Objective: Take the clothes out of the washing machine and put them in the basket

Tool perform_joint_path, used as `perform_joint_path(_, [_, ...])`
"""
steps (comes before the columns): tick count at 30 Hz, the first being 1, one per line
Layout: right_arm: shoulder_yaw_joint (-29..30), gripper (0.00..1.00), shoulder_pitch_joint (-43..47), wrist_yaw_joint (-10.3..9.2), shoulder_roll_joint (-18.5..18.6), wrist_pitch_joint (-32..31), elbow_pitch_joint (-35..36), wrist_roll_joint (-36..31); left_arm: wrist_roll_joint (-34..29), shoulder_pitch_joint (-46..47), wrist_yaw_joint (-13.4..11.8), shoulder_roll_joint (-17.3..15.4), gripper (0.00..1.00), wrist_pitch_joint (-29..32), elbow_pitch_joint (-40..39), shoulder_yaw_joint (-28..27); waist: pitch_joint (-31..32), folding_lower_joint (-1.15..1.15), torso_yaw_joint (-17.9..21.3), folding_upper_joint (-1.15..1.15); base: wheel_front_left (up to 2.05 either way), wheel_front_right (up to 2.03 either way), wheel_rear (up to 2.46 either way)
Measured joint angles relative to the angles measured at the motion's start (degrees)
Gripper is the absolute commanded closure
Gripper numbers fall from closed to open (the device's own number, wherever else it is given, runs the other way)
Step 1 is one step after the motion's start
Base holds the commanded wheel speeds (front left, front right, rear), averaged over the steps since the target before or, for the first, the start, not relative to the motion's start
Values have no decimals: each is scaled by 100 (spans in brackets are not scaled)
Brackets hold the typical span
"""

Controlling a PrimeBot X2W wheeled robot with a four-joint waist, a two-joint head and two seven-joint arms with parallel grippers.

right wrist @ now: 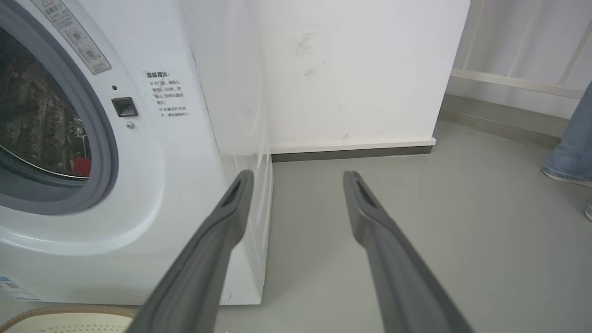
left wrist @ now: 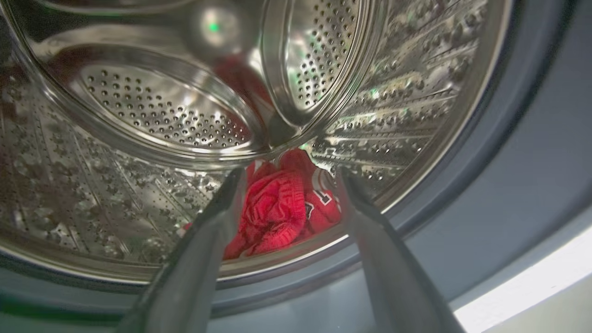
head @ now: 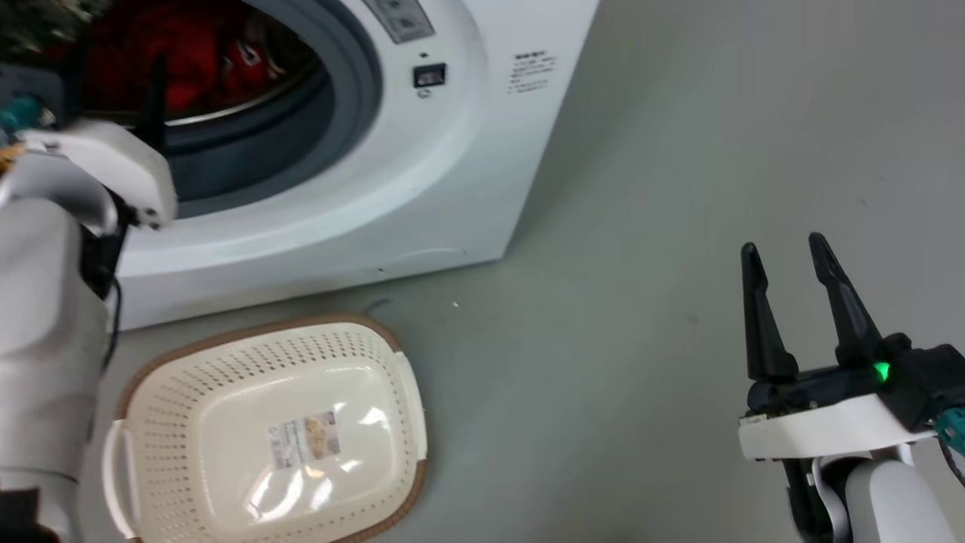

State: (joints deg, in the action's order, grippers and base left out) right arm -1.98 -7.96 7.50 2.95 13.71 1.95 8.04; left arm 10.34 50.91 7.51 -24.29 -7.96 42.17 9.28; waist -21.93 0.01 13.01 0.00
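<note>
1. Nearest, the basket point(head: 252, 329) sits empty before the washing machine point(head: 452, 173); my right gripper point(head: 784, 247) hangs spread, idle, at right.
2. My left gripper point(left wrist: 290, 175) is spread wide at the porthole point(head: 360, 105), holding nothing.
3. Farther in, the clothes point(left wrist: 273, 217) lie low in the drum point(left wrist: 138, 101): I should reach deep and pinch a thick fold.
</note>
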Motion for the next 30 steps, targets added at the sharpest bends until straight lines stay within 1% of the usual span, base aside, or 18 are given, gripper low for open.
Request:
perform_joint_path(4, [-124, 0, -190, 0, -1, 90, -78, 120, 134, 602, 0, -407, 0, 408, 324, 204, -424, 0, 278, 0, 0, 0, 0])
perform_joint_path(8, [-207, 0, -311, 0, 0, 122, -197, 287, 365, 1193, 1, -767, 0, 972, 519, 560, -815, 1, 550, 0, 0, 0, 0])
perform_joint_path(13, [-320, 0, -484, 0, 1, 134, -162, 483, 766, 1944, 1, -1187, 0, 1746, 558, 983, -1261, 1, 827, 0, 0, 0, 0])
perform_joint_path(19, [-464, 0, -528, 0, 0, 137, -54, 678, 1147, 2609, 1, -1815, 0, 2662, 474, 1412, -1688, 1, 1122, 0, 0, 0, 0])
perform_joint_path(25, [-539, 0, -589, 0, -2, 138, 85, 784, 1414, 3002, 1, -2386, 0, 3615, 214, 1811, -2046, 0, 1343, 0, 0, 0, 0])
perform_joint_path(30, [-599, 0, -595, 0, -2, 138, 123, 856, 1562, 3092, 1, -2627, 0, 4201, 122, 1919, -2237, 1, 1460, 0, 0, 0, 0])
